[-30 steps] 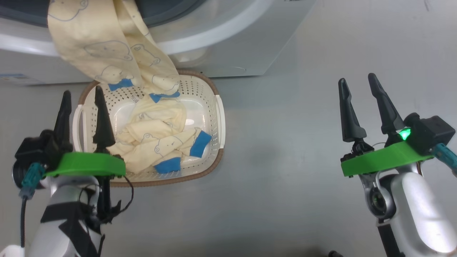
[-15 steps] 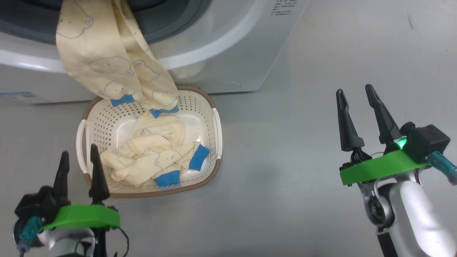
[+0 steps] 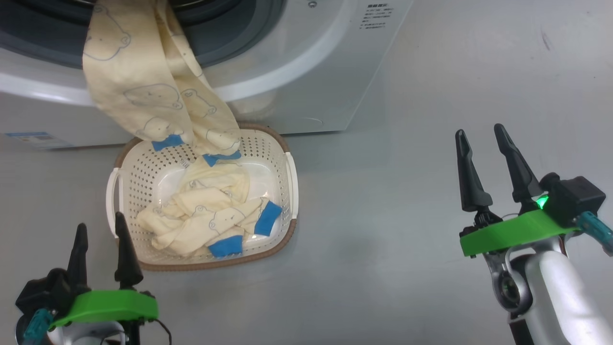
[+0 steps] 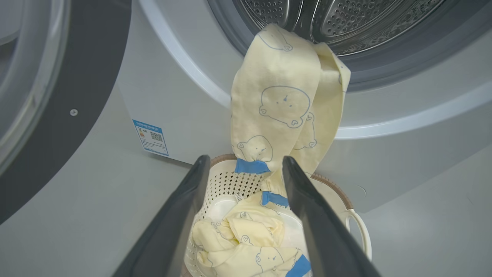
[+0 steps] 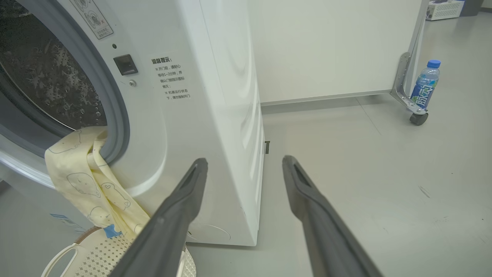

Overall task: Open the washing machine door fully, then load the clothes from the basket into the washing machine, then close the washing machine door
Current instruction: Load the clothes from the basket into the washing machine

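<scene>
Since the clothes [image 3: 206, 218] hang soft and limp from the washer [image 3: 325, 72] into the basket [image 3: 143, 167], I reckon they are light but will trail; I would pinch the bunched heap in the basket. My left gripper [image 3: 100, 220] and right gripper [image 3: 480, 129] stand spread, holding nothing.

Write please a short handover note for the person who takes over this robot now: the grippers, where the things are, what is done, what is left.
Left gripper: open, empty, by the near left corner of the basket.
Right gripper: open, empty, above the floor, right of the basket.
Washing machine door: open, swung to the left.
Clothes: one part hangs from the drum mouth down into the basket; the rest lies bunched inside it, in front of the washing machine.
Done: door open, loading begun.
Left: push the hanging part in, load the rest, close the door.
</scene>
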Robot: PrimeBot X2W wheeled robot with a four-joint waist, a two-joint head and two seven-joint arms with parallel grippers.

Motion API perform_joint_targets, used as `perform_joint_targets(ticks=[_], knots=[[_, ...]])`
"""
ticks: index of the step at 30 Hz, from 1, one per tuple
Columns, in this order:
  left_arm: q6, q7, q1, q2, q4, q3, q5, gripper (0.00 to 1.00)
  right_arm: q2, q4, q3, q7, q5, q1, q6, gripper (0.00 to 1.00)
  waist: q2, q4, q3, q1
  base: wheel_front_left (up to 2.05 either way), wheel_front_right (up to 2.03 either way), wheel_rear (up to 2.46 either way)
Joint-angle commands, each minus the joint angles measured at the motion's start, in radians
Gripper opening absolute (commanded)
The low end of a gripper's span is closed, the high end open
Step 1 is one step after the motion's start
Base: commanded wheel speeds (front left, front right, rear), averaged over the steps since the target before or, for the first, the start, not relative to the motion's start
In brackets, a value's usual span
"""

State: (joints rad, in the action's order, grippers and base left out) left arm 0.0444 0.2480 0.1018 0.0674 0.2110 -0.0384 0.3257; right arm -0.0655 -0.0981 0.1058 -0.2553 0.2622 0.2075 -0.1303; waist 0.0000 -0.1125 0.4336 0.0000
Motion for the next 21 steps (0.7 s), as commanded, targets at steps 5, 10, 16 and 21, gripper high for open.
perform_joint_targets(ticks=[5, 10, 16, 21], knots=[[0.014, 0.014, 0.02, 0.005, 0.003, -0.039, -0.01, 1.0, -0.015, 0.034, 0.02, -0.006, -0.01, -0.008, 0.0, 1.0, 0.0, -0.006, 0.01, 0.0, 0.0, 0.0, 0.0], [0.031, 0.006, 0.085, 0.017, 0.065, -0.026, 0.002, 1.0, -0.01, 0.032, 0.021, -0.006, -0.007, -0.001, 0.0, 1.0, 0.0, -0.016, 0.028, 0.0, 0.0, 0.0, 0.0], [0.049, -0.019, 0.181, 0.029, 0.132, -0.003, 0.021, 1.0, -0.004, 0.034, 0.028, -0.006, -0.002, 0.018, 0.0, 1.0, 0.0, -0.039, 0.061, 0.0, 0.0, 0.0, 0.0], [0.058, -0.038, 0.266, 0.036, 0.186, 0.02, 0.029, 1.0, 0.003, 0.041, 0.033, -0.006, 0.002, 0.039, 0.0, 1.0, 0.0, -0.062, 0.108, 0.0, 0.0, 0.0, 0.0]])
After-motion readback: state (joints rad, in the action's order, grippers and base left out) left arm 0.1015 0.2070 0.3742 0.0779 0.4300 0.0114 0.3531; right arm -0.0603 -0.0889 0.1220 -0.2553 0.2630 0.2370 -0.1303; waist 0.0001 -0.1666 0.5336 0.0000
